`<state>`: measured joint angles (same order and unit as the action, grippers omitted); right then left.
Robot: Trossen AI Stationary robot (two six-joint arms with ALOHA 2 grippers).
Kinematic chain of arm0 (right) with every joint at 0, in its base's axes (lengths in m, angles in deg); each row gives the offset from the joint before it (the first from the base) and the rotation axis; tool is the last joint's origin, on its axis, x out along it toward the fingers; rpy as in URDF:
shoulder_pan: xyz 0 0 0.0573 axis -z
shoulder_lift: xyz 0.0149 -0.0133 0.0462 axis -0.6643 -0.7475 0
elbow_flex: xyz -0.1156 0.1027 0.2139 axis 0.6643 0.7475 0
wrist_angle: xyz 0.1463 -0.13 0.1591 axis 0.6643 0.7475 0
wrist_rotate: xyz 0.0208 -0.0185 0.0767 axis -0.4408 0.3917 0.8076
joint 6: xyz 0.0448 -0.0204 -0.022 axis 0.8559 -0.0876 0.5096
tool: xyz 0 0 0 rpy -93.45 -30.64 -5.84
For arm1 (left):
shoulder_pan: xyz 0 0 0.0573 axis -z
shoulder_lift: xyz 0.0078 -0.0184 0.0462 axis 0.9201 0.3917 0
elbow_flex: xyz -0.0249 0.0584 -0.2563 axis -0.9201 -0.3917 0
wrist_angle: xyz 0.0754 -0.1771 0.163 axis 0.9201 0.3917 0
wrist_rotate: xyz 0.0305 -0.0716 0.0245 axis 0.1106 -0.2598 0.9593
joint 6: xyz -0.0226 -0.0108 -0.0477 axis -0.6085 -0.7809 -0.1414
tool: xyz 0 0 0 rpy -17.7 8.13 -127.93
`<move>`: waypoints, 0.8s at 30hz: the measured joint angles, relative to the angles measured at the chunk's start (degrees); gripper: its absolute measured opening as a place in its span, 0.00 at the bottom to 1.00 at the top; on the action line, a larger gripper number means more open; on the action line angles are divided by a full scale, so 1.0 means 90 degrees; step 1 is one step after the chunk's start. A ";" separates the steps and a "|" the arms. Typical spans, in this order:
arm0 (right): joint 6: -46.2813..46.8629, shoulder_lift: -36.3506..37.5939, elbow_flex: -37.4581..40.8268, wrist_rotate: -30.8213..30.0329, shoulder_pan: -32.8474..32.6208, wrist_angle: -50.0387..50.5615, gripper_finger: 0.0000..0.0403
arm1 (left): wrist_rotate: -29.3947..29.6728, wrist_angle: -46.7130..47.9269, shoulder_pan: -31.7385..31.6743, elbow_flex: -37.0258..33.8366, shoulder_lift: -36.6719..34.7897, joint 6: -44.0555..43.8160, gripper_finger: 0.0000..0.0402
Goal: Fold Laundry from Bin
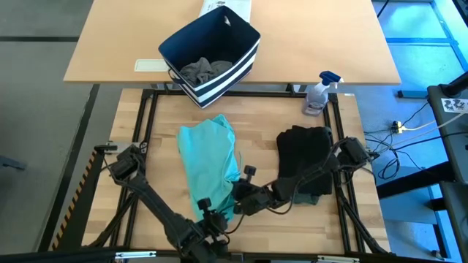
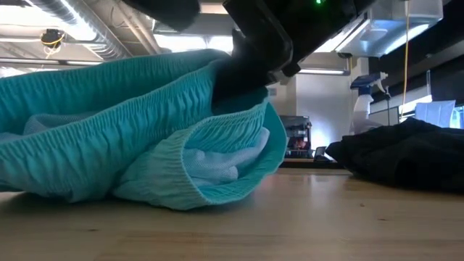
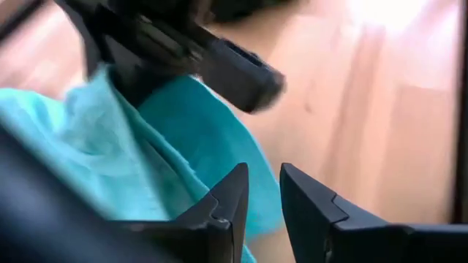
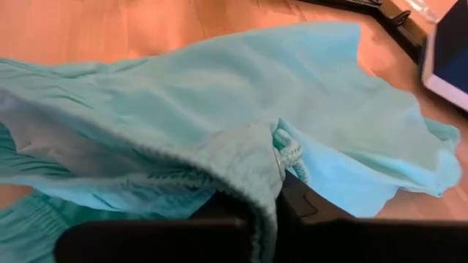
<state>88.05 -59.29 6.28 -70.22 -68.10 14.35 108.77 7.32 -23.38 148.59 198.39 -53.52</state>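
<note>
Centrally on the table [image 1: 168, 131], the teal piece [image 1: 208, 161] lies crumpled; the right gripper [image 1: 238, 199] is clamped on its elastic waistband. The left gripper [image 3: 265, 212], fingers narrowly parted, holds nothing beside its near edge.

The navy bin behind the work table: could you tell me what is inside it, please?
The bin holds a crumpled grey garment at its bottom. Anything beneath that cloth is covered.

A lab or workshop: bare ceiling ducts [image 2: 80, 29] and strip lights [image 2: 29, 32] overhead, a black metal frame [image 1: 146, 109] around the wooden table [image 1: 256, 117], loose cables [image 1: 409, 128] on the floor at three o'clock.
</note>
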 joint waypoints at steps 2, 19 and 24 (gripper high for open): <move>0.0000 0.0000 0.0000 0.0113 0.0043 -0.0034 0.06 | 0.0022 0.0043 -0.0048 -0.0038 0.0002 -0.0063 0.21; 0.0017 0.0000 0.0000 0.0236 0.0046 -0.0055 0.06 | -0.1279 0.0047 -0.0377 -0.0043 0.0098 -0.0468 0.65; 0.0015 0.0000 0.0000 0.0236 0.0046 -0.0041 0.07 | -0.1518 0.0553 -0.0442 -0.0043 0.0150 -0.0795 0.68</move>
<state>88.18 -59.29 6.28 -68.10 -67.69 13.98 95.11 12.31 -27.36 148.21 199.74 -60.67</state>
